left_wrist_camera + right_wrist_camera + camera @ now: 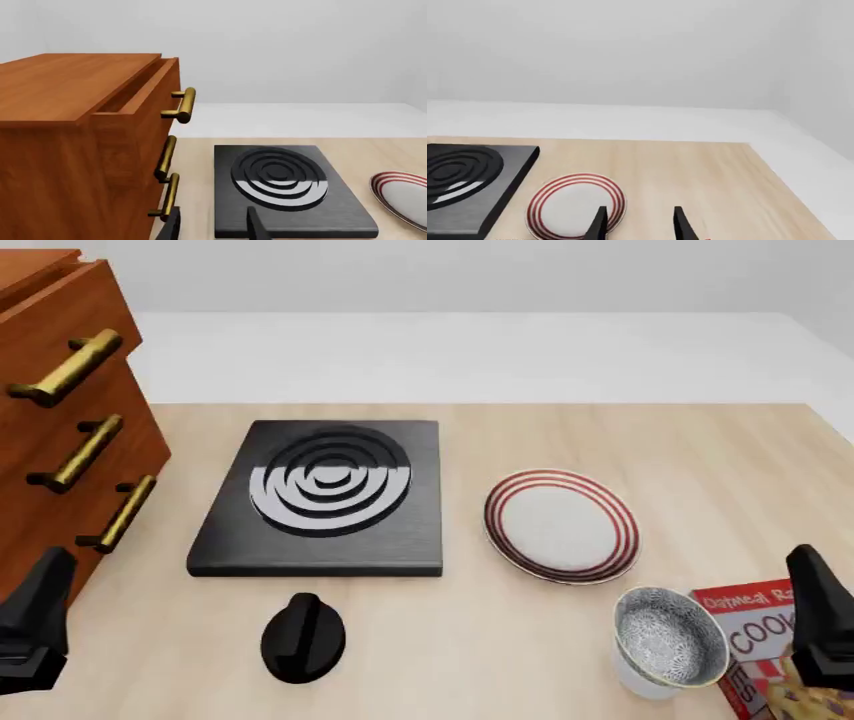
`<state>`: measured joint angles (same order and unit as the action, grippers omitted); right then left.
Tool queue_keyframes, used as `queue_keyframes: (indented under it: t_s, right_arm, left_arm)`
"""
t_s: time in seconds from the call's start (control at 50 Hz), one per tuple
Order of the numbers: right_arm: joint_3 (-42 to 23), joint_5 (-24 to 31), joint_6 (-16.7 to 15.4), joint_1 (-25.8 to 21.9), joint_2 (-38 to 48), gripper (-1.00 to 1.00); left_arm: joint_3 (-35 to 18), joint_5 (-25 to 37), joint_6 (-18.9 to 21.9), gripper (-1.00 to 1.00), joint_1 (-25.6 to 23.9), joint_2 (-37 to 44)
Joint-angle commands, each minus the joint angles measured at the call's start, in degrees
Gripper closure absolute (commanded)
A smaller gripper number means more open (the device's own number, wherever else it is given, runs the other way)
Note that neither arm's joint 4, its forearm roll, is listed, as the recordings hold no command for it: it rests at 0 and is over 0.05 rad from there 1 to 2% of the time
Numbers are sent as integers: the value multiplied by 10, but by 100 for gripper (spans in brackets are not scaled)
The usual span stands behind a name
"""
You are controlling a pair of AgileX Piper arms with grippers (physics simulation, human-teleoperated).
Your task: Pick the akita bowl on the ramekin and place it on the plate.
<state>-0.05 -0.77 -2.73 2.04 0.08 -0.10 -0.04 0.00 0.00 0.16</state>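
Bowl (670, 640) sits low and right in the front view, speckled grey, nested on the white cup (643, 680) whose wall peeks out beneath it. The plate (561, 524) lies just above and left of it, apart from both. The right gripper (639, 222) hangs beside the bowl at the frame's right edge, fingers spread and holding nothing; the left gripper (213, 225) waits at the lower left, likewise parted and empty. A cookie box (761, 640) crowds the bowl's right side. The likely trouble: a finger clipping that box, or lifting the cup along with the bowl if they stick. The bowl's thin rim could also slip a shallow pinch.
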Motion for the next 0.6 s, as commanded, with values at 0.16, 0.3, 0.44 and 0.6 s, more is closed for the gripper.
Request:
queue_keyframes:
  t_s: [0.16, 0.3, 0.44, 0.6]
  right_arm:
    - [-9, 14, 49, -30, 7, -100]
    - [-67, 66, 44, -30, 10, -100]
    - [-145, 116, 55, -37, 37, -100]
    - [-233, 175, 64, -55, 83, -100]
  left_arm:
    - [-1, -1, 0, -100, 0, 3]
    - [-1, -1, 0, -100, 0, 3]
    - [-1, -1, 0, -100, 0, 3]
    - [-1, -1, 0, -100, 0, 3]
